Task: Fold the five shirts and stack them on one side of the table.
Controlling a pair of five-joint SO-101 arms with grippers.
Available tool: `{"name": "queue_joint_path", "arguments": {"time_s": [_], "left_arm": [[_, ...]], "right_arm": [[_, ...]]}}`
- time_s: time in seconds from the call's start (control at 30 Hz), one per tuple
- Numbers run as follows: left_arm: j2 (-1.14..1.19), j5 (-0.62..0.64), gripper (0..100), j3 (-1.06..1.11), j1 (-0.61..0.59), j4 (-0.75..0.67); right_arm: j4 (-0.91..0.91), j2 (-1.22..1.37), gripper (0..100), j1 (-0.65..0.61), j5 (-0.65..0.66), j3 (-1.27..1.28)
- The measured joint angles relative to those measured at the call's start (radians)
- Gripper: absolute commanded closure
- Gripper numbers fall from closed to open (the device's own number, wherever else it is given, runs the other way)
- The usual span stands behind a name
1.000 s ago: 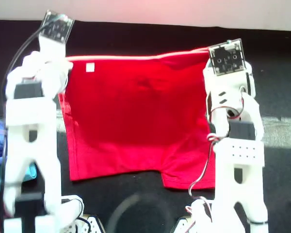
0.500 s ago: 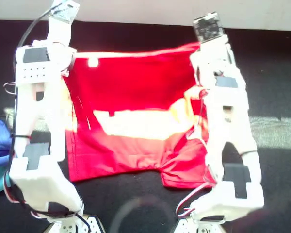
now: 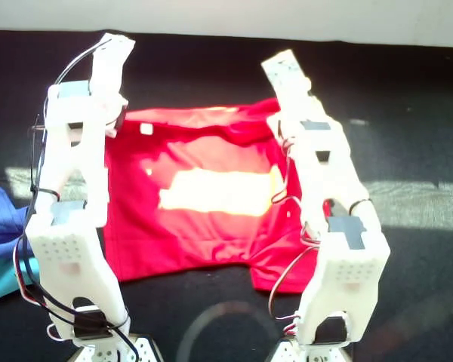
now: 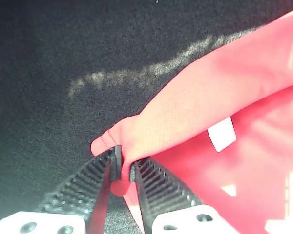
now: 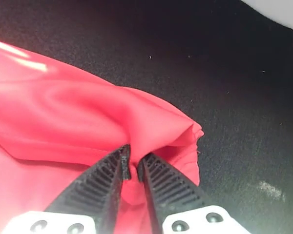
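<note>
Blue cloth point(image 3: 1, 226) lay at the left edge of the high view. Left tool point(image 4: 123, 170) was clamped on the red shirt point(image 3: 211, 226) at its upper-left corner, near the white tag point(image 4: 220, 134); the arm was extended far over the counter point(image 3: 415, 105), wrist pitched down. The shirt lay mid-frame, far hem rumpled, running left-right between the tools. Right tool point(image 5: 132, 168) was pinched shut on the upper-right corner, arm likewise extended. Judgement: with both far corners held, the fold should run toward the arm bases.
</note>
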Motion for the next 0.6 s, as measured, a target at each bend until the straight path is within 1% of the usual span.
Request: {"name": "queue_joint_path", "arguments": {"time_s": [0.07, 0.17, 0.33, 0.47, 0.6], "left_arm": [[0.000, 0.000, 99, -0.006, 0.000, 0.025], [0.000, 0.000, 99, -0.040, 0.000, 0.112], [0.000, -0.003, 99, -0.107, 0.000, 0.322], [0.000, -0.002, 99, -0.186, 0.000, 0.508], [0.000, 0.000, 99, -0.222, -0.002, 0.638]], "right_arm": [[0.026, -0.011, 99.2, 0.005, 0.000, -0.002], [0.146, -0.074, 99.2, 0.021, 0.000, -0.002], [0.416, -0.190, 99.2, 0.046, 0.000, -0.002], [0.543, -0.270, 99.2, 0.064, 0.000, -0.002], [0.674, -0.361, 99.2, 0.071, 0.000, -0.002]]}}
